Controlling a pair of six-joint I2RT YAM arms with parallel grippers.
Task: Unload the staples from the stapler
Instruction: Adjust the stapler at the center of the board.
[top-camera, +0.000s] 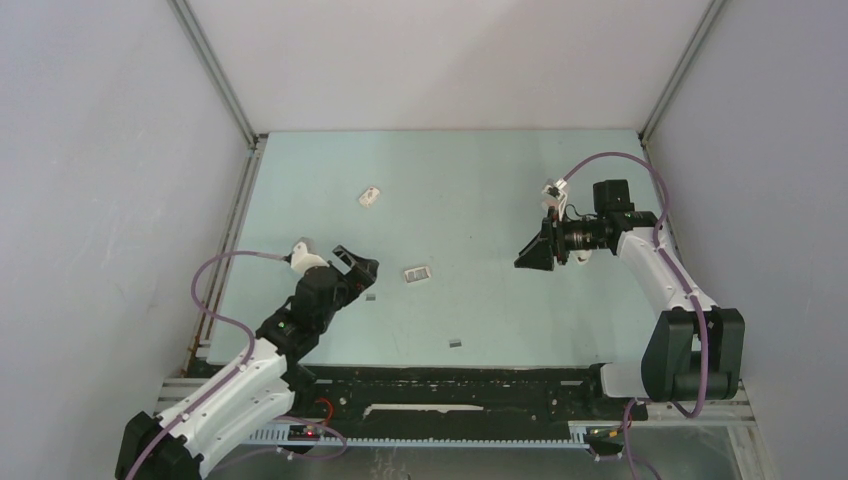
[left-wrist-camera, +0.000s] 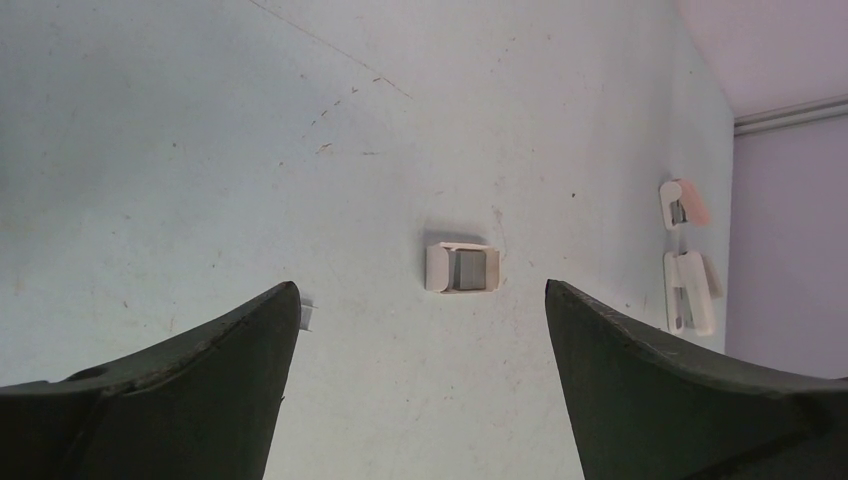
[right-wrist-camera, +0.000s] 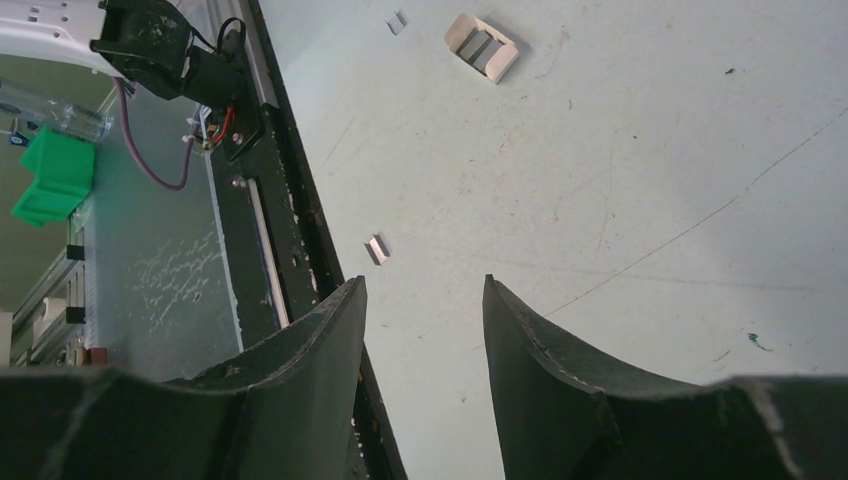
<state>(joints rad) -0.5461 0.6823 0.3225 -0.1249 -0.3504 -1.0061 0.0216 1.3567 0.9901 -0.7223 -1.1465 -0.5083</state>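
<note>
The stapler (top-camera: 370, 197), small and white, lies opened out on the pale green table at the back left; the left wrist view has the stapler (left-wrist-camera: 688, 290) at its right edge. One short grey staples strip (top-camera: 371, 297) lies just beside my left gripper (top-camera: 358, 268), and that strip (left-wrist-camera: 306, 317) shows by the left fingertip. Another strip (top-camera: 456, 342) lies near the front edge, and this strip (right-wrist-camera: 377, 248) is ahead of my right gripper (right-wrist-camera: 424, 282). My left gripper (left-wrist-camera: 420, 285) is wide open and low over the table. My right gripper (top-camera: 530, 255) hovers open with nothing between its fingers.
A small open white box (top-camera: 417, 273) with grey staples inside lies mid-table, straight ahead of the left gripper as the box (left-wrist-camera: 463, 268), and at the top of the right wrist view as the box (right-wrist-camera: 481, 46). A black rail (right-wrist-camera: 290, 230) runs along the near table edge.
</note>
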